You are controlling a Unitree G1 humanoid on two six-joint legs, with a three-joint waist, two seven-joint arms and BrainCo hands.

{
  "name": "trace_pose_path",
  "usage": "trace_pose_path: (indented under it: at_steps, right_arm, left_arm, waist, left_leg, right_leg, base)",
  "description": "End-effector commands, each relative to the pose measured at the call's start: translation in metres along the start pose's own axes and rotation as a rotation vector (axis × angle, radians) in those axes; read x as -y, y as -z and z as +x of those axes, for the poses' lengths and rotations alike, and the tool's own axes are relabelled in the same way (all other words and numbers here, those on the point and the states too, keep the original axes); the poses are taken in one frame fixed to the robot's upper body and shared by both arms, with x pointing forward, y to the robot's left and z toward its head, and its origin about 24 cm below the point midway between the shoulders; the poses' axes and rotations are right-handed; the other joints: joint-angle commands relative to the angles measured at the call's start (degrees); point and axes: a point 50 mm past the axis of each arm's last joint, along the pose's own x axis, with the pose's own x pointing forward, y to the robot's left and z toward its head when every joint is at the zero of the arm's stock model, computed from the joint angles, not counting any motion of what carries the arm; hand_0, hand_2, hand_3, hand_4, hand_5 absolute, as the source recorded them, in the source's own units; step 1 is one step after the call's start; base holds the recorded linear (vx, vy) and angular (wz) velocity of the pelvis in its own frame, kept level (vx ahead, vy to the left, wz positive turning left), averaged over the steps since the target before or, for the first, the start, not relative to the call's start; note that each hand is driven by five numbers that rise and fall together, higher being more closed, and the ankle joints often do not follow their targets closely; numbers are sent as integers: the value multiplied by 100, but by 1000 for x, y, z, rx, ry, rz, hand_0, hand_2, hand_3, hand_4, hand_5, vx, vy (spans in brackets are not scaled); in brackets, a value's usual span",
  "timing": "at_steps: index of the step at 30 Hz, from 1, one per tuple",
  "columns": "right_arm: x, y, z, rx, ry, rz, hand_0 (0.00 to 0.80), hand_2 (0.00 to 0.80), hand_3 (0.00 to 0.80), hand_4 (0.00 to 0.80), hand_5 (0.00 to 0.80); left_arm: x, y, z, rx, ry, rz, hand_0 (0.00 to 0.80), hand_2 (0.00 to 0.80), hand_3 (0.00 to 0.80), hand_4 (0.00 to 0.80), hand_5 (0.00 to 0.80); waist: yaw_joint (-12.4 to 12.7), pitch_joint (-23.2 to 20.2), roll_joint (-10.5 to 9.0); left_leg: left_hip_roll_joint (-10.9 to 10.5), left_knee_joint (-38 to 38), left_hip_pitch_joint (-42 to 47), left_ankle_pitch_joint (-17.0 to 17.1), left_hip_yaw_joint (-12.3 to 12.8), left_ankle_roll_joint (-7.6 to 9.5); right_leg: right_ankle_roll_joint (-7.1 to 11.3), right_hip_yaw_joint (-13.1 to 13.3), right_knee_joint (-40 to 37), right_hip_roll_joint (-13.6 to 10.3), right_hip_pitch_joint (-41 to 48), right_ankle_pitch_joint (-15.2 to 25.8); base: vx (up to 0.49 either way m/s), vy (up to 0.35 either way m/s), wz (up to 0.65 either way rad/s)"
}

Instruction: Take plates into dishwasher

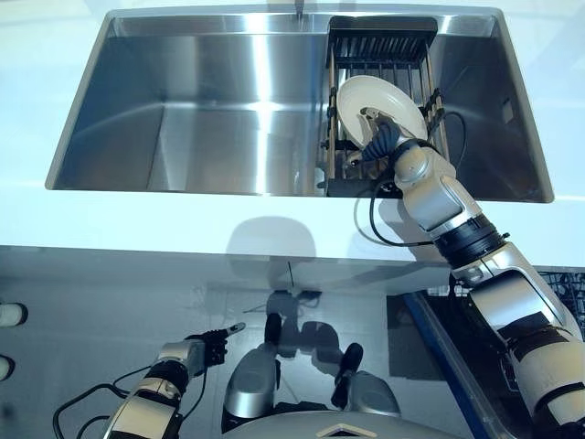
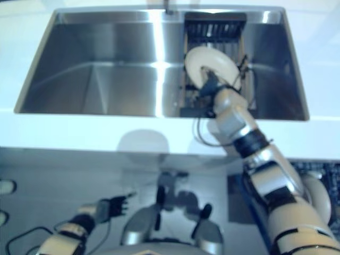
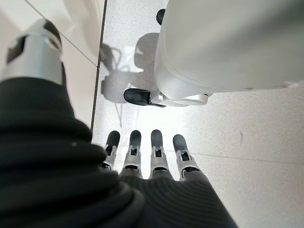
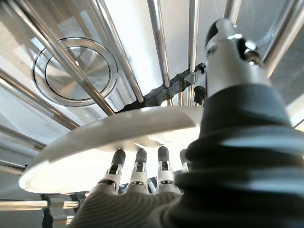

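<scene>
A white plate (image 1: 379,99) stands on edge in the black wire dish rack (image 1: 379,46) at the right side of the steel sink (image 1: 210,119). My right hand (image 1: 382,139) reaches over the counter into the rack and is open at the plate's near rim. In the right wrist view the plate (image 4: 118,135) runs between the fingers (image 4: 138,168) on one face and the thumb (image 4: 228,47) on the other. My left hand (image 1: 207,348) hangs low under the counter edge, holding nothing, its fingers (image 3: 142,147) straight above the floor.
The white counter (image 1: 183,219) runs along the sink's front. The sink drain (image 4: 76,71) shows through the rack's bars. Below the counter at the lower right lies a dark, blue-edged panel (image 1: 439,338).
</scene>
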Motion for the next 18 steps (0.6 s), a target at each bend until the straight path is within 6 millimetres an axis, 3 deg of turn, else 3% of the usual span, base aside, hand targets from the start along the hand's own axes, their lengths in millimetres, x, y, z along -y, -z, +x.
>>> trace_pose_path:
  at_steps: [1,6,7,8,10,18]
  right_arm:
    - [5,-8,6,-24,16,-123,0,0,0,0,0]
    - [20,-5,9,-81,118,-256,0,0,0,0,0]
    - [24,-4,10,-92,138,-278,91,91,91,91,91]
    - [26,-3,10,-99,154,-288,364,364,364,364,364]
    - [36,-2,10,-108,224,-344,800,800,800,800,800]
    - [63,1,6,-107,374,-404,800,800,800,800,800]
  left_arm:
    - [8,-14,-1,-7,10,56,0,0,0,0,0]
    - [9,-19,-2,9,24,52,0,0,0,0,0]
    - [9,-20,-2,14,27,50,0,0,0,0,0]
    - [10,-20,-2,18,30,50,0,0,0,0,0]
    - [10,-21,-2,28,36,50,0,0,0,0,0]
    - [9,-18,-1,36,44,59,0,0,0,0,0]
  waist:
    - [253,126,-6]
    - [281,220,60]
    - [287,240,71]
    - [293,252,80]
    - [308,280,100]
    - [308,228,122]
  left_leg:
    - [11,97,-6,-257,130,95]
    - [2,83,-89,-217,142,89]
    - [2,82,-110,-215,149,87]
    - [0,71,-120,-210,152,90]
    - [0,56,-146,-203,154,86]
    - [-16,12,-135,-210,143,77]
  right_leg:
    - [285,220,970,-757,-573,57]
    - [272,224,974,-760,-661,95]
    - [273,219,973,-764,-680,96]
    - [271,217,962,-763,-689,101]
    - [266,203,950,-767,-712,108]
    - [274,197,938,-782,-737,111]
  base:
    - [-19,51,1]
    - [-55,33,0]
    - [-72,23,1]
    - [-67,21,1]
    - [-61,20,1]
    - [-19,7,0]
